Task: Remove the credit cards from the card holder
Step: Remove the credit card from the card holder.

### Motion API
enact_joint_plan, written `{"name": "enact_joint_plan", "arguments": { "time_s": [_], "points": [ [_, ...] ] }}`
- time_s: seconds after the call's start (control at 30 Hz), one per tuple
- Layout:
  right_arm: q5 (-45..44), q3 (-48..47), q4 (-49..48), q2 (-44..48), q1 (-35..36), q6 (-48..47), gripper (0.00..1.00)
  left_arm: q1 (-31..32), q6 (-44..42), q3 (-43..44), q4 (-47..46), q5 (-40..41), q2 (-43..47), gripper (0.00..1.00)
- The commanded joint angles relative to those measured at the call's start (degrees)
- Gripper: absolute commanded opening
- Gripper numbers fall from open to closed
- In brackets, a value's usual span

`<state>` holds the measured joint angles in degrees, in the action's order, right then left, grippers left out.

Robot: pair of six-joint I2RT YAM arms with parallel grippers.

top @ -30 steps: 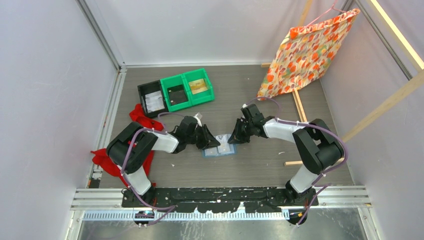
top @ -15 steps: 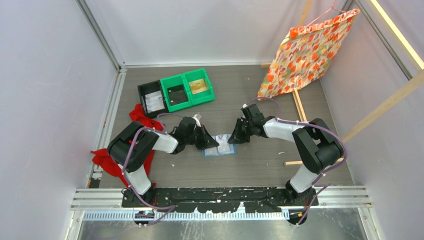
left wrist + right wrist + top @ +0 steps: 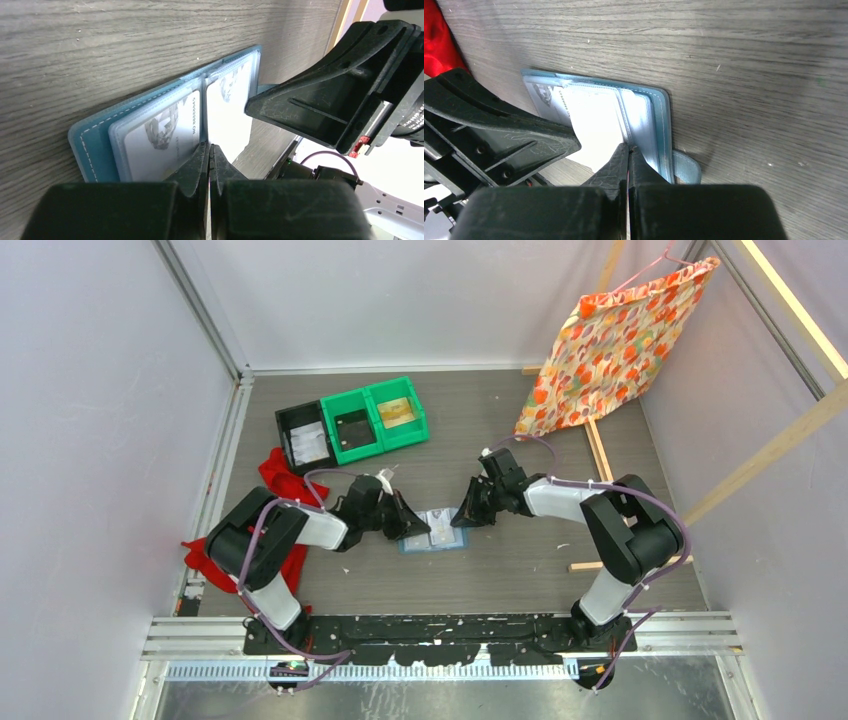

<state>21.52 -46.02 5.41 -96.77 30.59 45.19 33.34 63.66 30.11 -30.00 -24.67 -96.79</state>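
The light-blue card holder [image 3: 435,538] lies open on the table between my two grippers. Its clear sleeves show in the left wrist view [image 3: 90,145] and the right wrist view [image 3: 664,115]. A pale grey credit card [image 3: 160,135] sits in a sleeve and also shows in the right wrist view [image 3: 546,97]. My left gripper [image 3: 413,527] is shut, its tips [image 3: 209,146] on the fold between two sleeves. My right gripper [image 3: 460,519] is shut, its tips [image 3: 629,148] against the sleeve edges. I cannot tell whether either pinches a sleeve.
Two green bins [image 3: 375,418] and a black tray [image 3: 303,437] stand at the back left, with a gold item [image 3: 397,412] in the right bin. A red cloth [image 3: 280,472] lies left. A patterned bag [image 3: 610,345] hangs on a wooden frame at the right.
Both grippers have shifted slightly to the left, and the card holder has slid a little left with them. Both stay shut at the holder.
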Motion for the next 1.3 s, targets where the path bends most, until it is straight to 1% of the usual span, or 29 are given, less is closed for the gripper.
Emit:
{"name": "enact_joint_plan", "arguments": {
  "time_s": [0.0,0.2,0.37,0.43,0.5,0.6,0.93,1.0,1.17,1.27],
  "points": [
    [-5.43,2.69,3.6,-3.5,0.76,-1.24,0.01,-0.6,-3.02,-0.27,1.74,-2.32,3.59,0.01],
    [-5.52,2.78,3.38,-3.86,0.65,-1.24,0.01,-1.33,-3.51,-1.87,2.51,-2.49,4.85,0.01],
    [-5.37,2.9,3.31,-3.86,0.61,-1.24,0.01,-1.44,-2.82,-1.55,-0.02,-3.8,3.64,0.01],
    [-5.27,2.87,3.34,-3.93,0.58,-1.24,0.01,-1.37,-2.33,-0.89,-0.57,-4.29,2.55,0.11],
    [-5.28,2.78,3.31,-3.85,0.58,-1.22,0.01,-1.35,-1.26,-0.7,-3.16,-4.73,1.39,0.19],
    [-5.26,2.78,3.44,-3.77,0.61,-1.22,0.01,-1.42,-0.63,-0.13,-4.22,-4.76,-0.05,0.26],
    [-5.43,2.54,3.82,-3.52,0.56,-1.16,0.01,-1.35,0.12,0.24,-6.87,-4.95,-3.21,0.35],
    [-5.43,2.43,3.98,-3.51,0.53,-1.16,0.01,-1.35,-1.06,0.46,-5.27,-4.26,-2.94,0.36],
    [-5.47,2.25,4.19,-3.29,0.47,-1.16,0.01,-0.77,-6.38,1.91,3.97,-0.93,0.0,0.38],
    [-5.43,2.25,4.18,-3.42,0.55,-1.16,0.01,-0.57,-6.75,1.89,3.4,-0.93,0.18,0.38]
  ]
}}
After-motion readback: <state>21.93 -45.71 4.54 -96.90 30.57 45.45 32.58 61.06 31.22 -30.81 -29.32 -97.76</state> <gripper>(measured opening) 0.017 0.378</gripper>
